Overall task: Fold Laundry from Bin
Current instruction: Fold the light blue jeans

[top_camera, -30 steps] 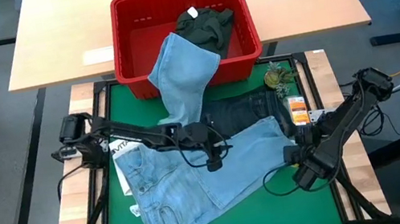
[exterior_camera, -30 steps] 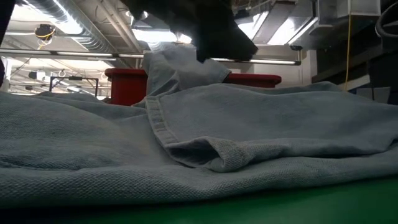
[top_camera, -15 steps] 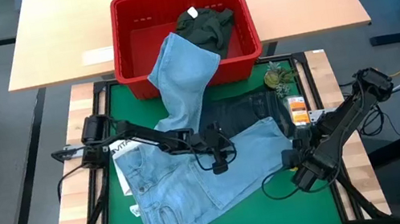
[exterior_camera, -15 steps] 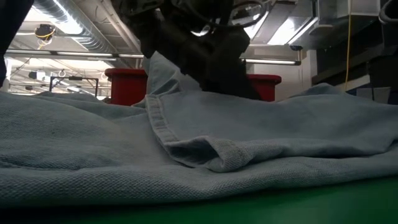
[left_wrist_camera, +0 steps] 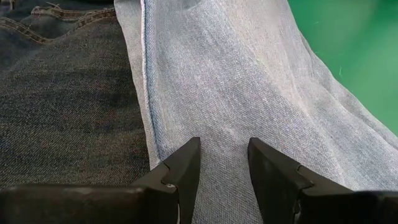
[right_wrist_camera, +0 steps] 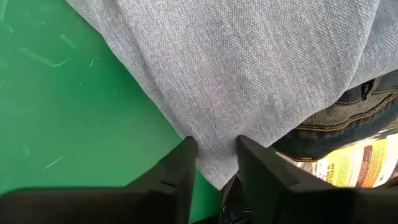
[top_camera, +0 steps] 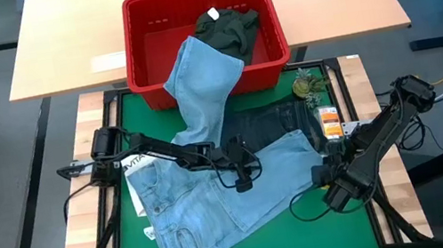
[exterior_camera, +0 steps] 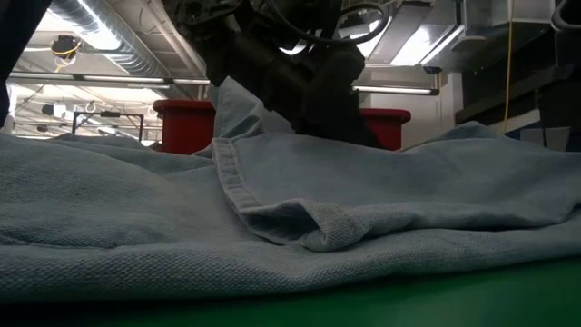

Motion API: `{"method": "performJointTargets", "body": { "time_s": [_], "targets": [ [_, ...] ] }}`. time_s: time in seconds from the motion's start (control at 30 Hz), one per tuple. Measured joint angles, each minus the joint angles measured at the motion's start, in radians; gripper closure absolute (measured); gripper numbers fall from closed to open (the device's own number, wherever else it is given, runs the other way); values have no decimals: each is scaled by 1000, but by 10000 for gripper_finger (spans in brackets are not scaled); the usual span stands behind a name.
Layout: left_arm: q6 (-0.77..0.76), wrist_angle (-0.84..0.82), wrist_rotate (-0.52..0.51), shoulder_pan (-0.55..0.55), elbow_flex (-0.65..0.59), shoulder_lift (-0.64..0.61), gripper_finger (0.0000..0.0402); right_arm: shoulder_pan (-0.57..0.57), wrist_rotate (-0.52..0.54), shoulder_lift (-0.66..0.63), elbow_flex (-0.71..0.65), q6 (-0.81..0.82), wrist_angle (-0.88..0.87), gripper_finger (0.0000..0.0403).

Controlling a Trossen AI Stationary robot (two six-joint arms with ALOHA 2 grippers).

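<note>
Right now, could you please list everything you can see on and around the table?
Bin: one, red, on the wooden table beyond the green mat.
Dark olive garment: one, inside the bin.
Light blue jeans: one pair spread on the mat; a light blue leg hangs over the bin's front rim.
Dark jeans: one, on the mat, partly under the light blue jeans.
Yellow-orange packet: one, mat's right edge.
Left gripper: open, over the light blue jeans.
Right gripper: at the jeans' edge.
</note>
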Motion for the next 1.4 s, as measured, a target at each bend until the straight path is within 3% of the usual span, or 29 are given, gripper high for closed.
{"method": "performJointTargets", "body": {
  "time_s": [0.13, 0.4, 0.5, 0.67, 0.9, 1.03, 1.23, 1.4],
  "targets": [
    [0, 0, -1, 0, 0, 0, 271, 0, -6, 0, 0, -1, 1, 335],
    [0, -2, 0, 0, 0, 0, 271, 0, -20, 0, 0, -8, 2, 373],
    [-5, -2, -7, 0, 0, 0, 271, 0, -85, 0, 0, -30, 32, 396],
    [-6, -2, -23, 1, 0, 0, 271, 8, -218, 0, 0, -54, 128, 394],
    [-7, -2, -26, 3, 0, 0, 271, 76, -259, 0, 0, -55, 209, 391],
    [-7, -2, -7, 5, 0, 0, 271, 106, -213, 0, 0, -3, 215, 389],
    [-6, 0, 16, 5, 0, 0, 271, 95, -204, 0, 0, 33, 214, 389],
    [0, 0, 20, 5, -2, -5, 271, 50, -260, 0, 0, 61, 214, 383]
  ]
}}
